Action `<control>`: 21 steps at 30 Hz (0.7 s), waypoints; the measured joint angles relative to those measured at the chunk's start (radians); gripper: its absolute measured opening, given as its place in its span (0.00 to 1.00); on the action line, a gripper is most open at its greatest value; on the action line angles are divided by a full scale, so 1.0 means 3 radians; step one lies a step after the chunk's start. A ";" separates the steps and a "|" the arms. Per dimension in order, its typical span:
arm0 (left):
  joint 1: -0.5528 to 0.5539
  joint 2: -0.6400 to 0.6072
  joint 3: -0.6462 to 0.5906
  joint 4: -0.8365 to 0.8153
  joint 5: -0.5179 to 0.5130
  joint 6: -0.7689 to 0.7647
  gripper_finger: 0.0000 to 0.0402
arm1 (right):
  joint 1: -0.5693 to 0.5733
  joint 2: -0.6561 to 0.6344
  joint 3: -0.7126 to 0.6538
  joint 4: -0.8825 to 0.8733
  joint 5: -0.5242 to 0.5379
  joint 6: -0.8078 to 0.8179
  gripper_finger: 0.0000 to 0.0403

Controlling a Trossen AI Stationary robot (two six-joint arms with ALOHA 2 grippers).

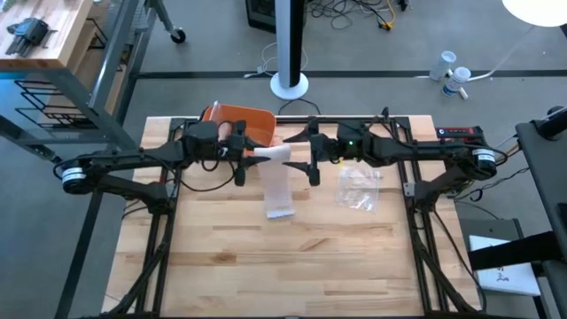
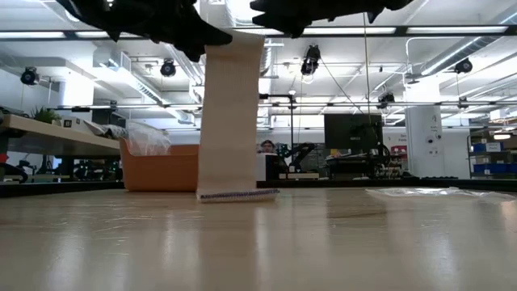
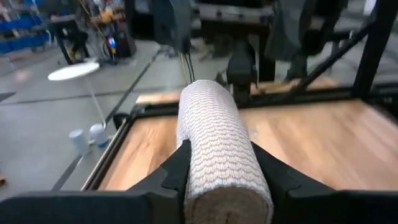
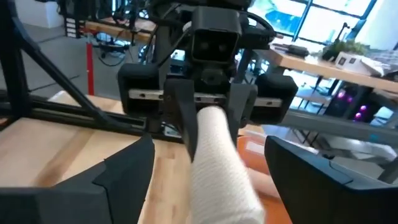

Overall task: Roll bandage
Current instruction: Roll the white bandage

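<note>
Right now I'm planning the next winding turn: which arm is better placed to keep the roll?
Left. The left gripper is shut on the bandage roll; the right gripper sits open at its far end, tail hanging.

A robotics lab or workshop: beyond the wooden table (image 1: 221, 257) stand workbenches (image 2: 56, 133), a monitor (image 2: 351, 133), ceiling strip lights (image 2: 452, 31) and blue storage bins (image 2: 493, 149).
</note>
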 joint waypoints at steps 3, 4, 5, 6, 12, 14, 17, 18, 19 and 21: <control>-0.0005 0.0019 0.0140 -0.0240 -0.0020 0.0160 0.26 | -0.0011 0.0067 0.0016 -0.0002 0.0001 -0.0024 0.74; -0.0012 0.0019 0.0175 -0.0258 -0.0021 0.0206 0.25 | -0.0016 0.0095 0.0016 -0.0004 0.0001 -0.0008 0.74; -0.0020 0.0019 0.0188 -0.0255 -0.0021 0.0252 0.25 | -0.0027 0.0113 0.0016 -0.0003 0.0001 0.0017 0.73; -0.0024 0.0018 0.0190 -0.0244 -0.0020 0.0285 0.24 | -0.0035 0.0128 0.0015 0.0000 -0.0001 0.0029 0.73; -0.0041 0.0018 0.0188 -0.0218 -0.0015 0.0345 0.26 | -0.0070 0.0200 0.0015 0.0026 0.0002 0.0025 0.68; -0.0044 0.0018 0.0187 -0.0208 -0.0015 0.0351 0.26 | -0.0068 0.0228 0.0009 0.0010 -0.0001 -0.0021 0.66; -0.0057 0.0014 0.0185 -0.0140 -0.0013 0.0349 0.24 | -0.0065 0.0281 0.0008 0.0030 -0.0003 -0.0037 0.64; -0.0056 0.0006 0.0185 -0.0142 -0.0012 0.0343 0.24 | -0.0066 0.0292 0.0008 0.0030 -0.0003 -0.0038 0.63; -0.0056 0.0004 0.0184 -0.0130 -0.0011 0.0335 0.24 | -0.0067 0.0294 0.0008 0.0035 -0.0004 -0.0037 0.62; -0.0056 0.0000 0.0184 -0.0105 -0.0012 0.0326 0.25 | -0.0068 0.0294 0.0008 0.0050 -0.0022 -0.0038 0.59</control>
